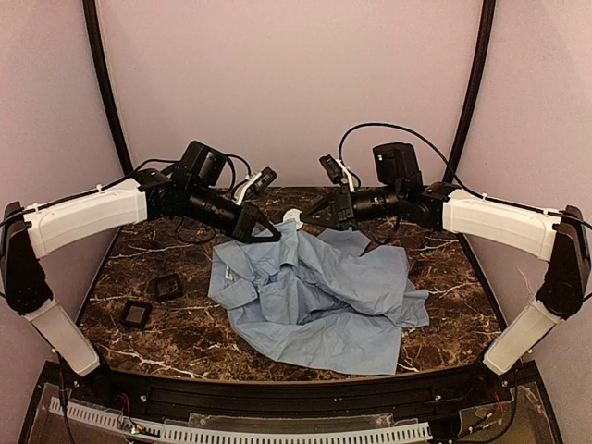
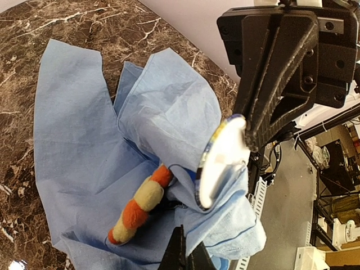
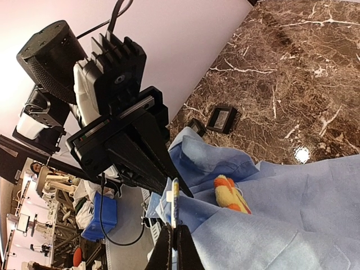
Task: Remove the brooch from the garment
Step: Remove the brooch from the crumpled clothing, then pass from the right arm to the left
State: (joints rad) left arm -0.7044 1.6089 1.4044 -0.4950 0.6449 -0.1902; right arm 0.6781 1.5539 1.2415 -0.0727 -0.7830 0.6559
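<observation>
Brooch (image 2: 140, 205) beside left end effector (image 2: 183, 250), on garment (image 2: 73, 140)

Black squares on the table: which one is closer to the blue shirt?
The rear black pad, the one farther from the robot's bases. It lies nearer the shirt, by its left edge; the other pad sits further left and forward.

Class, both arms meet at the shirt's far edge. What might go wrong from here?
The right fingers pinch only the rim of the white disc; it may slip out. The garment is bunched around the brooch, so pulling may drag or tear fabric instead of freeing it.
</observation>
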